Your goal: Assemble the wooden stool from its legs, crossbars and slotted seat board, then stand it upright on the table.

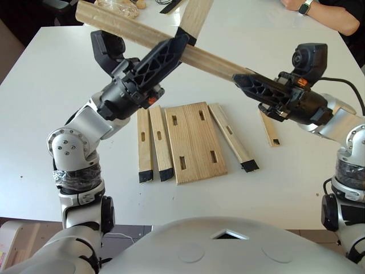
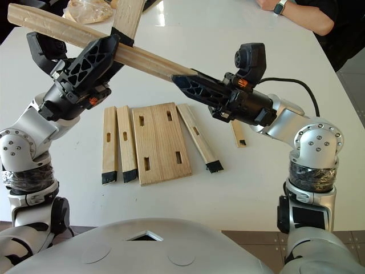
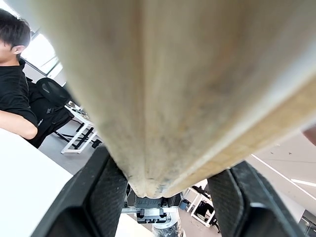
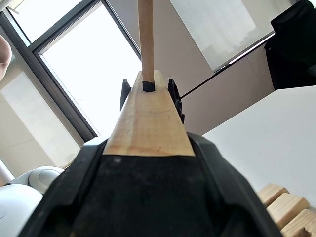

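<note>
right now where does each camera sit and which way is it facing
Left eye view: on the head, facing forward and down at the table and seat board; both arms show, left gripper and right gripper holding one long bar.
Right eye view: the head camera's other eye, same scene and arms.
Left wrist view: on the left wrist, facing along its fingers, which clamp the bar.
Right wrist view: on the right wrist, facing along the bar past its fingers toward windows.
Shared: every view shows the long bar.
</note>
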Available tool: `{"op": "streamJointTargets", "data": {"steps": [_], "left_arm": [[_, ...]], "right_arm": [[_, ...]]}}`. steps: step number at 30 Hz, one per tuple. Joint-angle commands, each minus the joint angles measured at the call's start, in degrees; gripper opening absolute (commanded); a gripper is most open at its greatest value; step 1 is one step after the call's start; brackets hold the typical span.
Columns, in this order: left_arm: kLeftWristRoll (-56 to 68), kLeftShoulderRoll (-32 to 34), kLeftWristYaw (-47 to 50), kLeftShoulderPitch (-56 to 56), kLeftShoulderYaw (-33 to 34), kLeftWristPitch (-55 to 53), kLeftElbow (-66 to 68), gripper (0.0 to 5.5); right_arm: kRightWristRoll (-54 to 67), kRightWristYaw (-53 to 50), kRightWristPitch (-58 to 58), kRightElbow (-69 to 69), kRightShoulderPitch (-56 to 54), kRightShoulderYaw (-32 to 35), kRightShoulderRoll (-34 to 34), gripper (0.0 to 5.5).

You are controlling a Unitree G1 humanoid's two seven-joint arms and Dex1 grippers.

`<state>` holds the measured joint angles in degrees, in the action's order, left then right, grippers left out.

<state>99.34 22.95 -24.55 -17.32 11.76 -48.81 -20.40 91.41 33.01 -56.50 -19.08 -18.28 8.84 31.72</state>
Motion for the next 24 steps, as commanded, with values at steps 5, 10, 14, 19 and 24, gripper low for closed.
{"op": "streamJointTargets", "data": {"steps": [5,10,14,19,24], "left_arm": [[-1.98,1.88,-4.41,0.07,-0.27,-0.55,-0.35,2.20],[-3.13,1.53,-5.02,0.86,-0.19,0.20,-1.08,2.19],[-4.19,0.89,-3.48,-0.66,1.04,2.37,0.16,2.17],[-10.94,4.59,-6.90,0.38,1.93,2.25,2.83,2.12],[-16.38,8.24,-12.61,3.78,0.37,0.69,-2.63,2.04]], "right_arm": [[-4.92,1.42,0.36,-0.75,1.97,0.06,0.94,2.97],[-4.05,1.08,-0.02,0.25,1.61,0.82,1.06,3.02],[-5.70,2.20,0.22,0.98,2.60,1.57,1.93,3.02],[-0.98,-3.44,3.55,9.44,-2.97,9.96,2.53,3.02],[-2.99,-4.64,5.45,9.94,-2.89,13.34,2.88,3.02]]}}
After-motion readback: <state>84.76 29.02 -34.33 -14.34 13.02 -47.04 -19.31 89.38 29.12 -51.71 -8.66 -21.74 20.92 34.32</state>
